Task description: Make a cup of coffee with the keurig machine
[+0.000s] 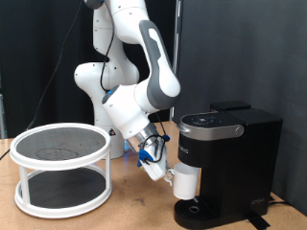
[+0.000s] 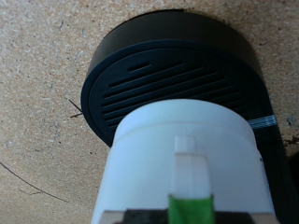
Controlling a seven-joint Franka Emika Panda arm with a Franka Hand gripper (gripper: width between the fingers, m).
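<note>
Item count, exterior view: one keurig machine [image 1: 225,163], one cup [image 1: 185,179], one gripper [image 1: 161,173] and one white two-tier round rack [image 1: 61,168], all on one wooden table [image 1: 125,213]. The wrist view shows the same single cup [image 2: 187,149] above one round slotted drip tray [image 2: 173,75].

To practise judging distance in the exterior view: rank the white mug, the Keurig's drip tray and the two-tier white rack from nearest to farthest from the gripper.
1. White mug: at the gripper, to its right under the Keurig machine head.
2. Drip tray: directly below the mug.
3. Two-tier white rack: far over at the view's left.
</note>
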